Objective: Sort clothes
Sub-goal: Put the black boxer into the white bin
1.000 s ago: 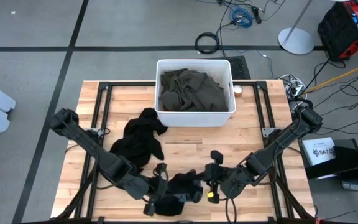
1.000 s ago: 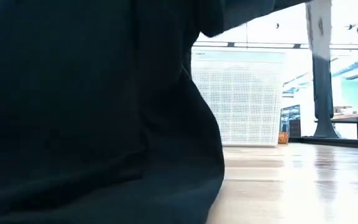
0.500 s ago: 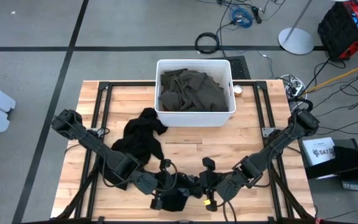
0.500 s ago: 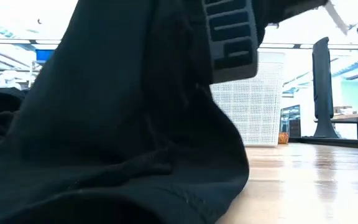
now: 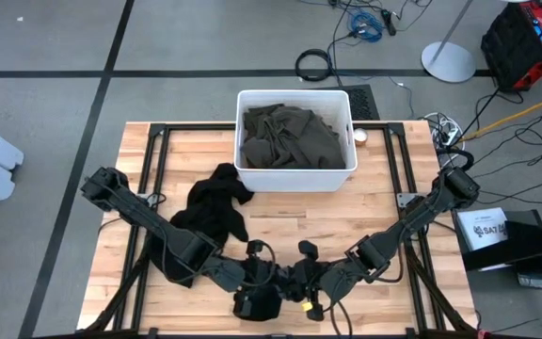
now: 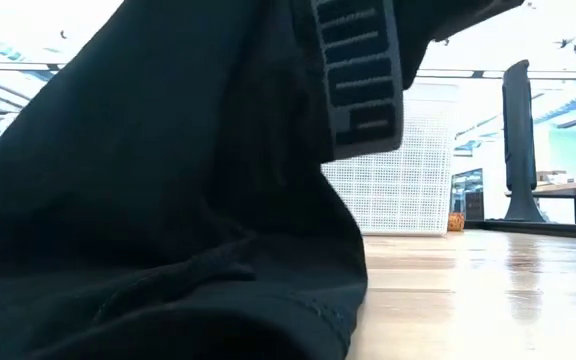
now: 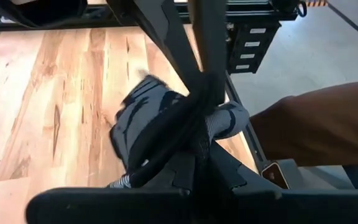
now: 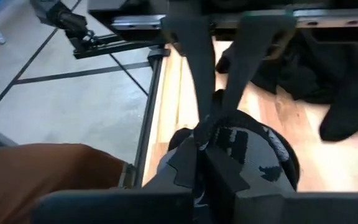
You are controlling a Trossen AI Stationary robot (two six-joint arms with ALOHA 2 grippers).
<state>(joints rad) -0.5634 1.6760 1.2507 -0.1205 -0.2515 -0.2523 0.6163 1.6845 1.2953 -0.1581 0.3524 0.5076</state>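
Left tool and right tool held well above the table's near edge, almost touching, both on one small black garment with a grey printed band. Left fingers pressed together, pinching the band; right fingers likewise narrowed onto the band's other side. Garment bunched between them, hanging to the wood, filling the low view. Second black garment heaped mid-table, left of centre. Dark olive garment filling the white bin at the far side.

Two dark, multi-jointed arms, black cable loops near each slim-fingered claw.
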